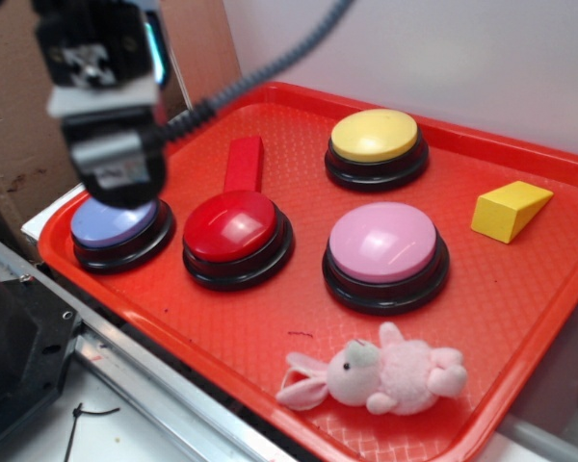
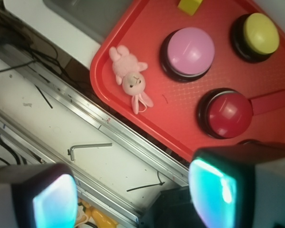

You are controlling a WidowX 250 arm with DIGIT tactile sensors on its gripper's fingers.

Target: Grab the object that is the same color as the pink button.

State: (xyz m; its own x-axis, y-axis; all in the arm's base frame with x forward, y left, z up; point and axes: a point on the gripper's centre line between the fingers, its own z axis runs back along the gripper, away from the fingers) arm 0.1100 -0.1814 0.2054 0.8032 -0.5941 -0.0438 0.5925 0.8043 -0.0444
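A small pale-pink plush bunny (image 1: 378,375) (image 2: 129,78) lies on its side near the front edge of the red tray (image 1: 520,318). Just behind it stands the pink button (image 1: 384,247) (image 2: 189,52), a glossy dome on a black base. My gripper (image 1: 116,178) (image 2: 133,197) hangs high over the tray's left end, above the lavender-blue button (image 1: 116,226), far to the left of the bunny. Its two teal-lit pads (image 2: 213,192) stand wide apart with nothing between them.
The tray also holds a red button (image 1: 236,231), a yellow button (image 1: 375,141), a red block (image 1: 245,164) and a yellow wedge (image 1: 509,209). A metal rail (image 2: 133,142) runs along the tray's front. An Allen key (image 2: 88,148) lies on the white surface beyond it.
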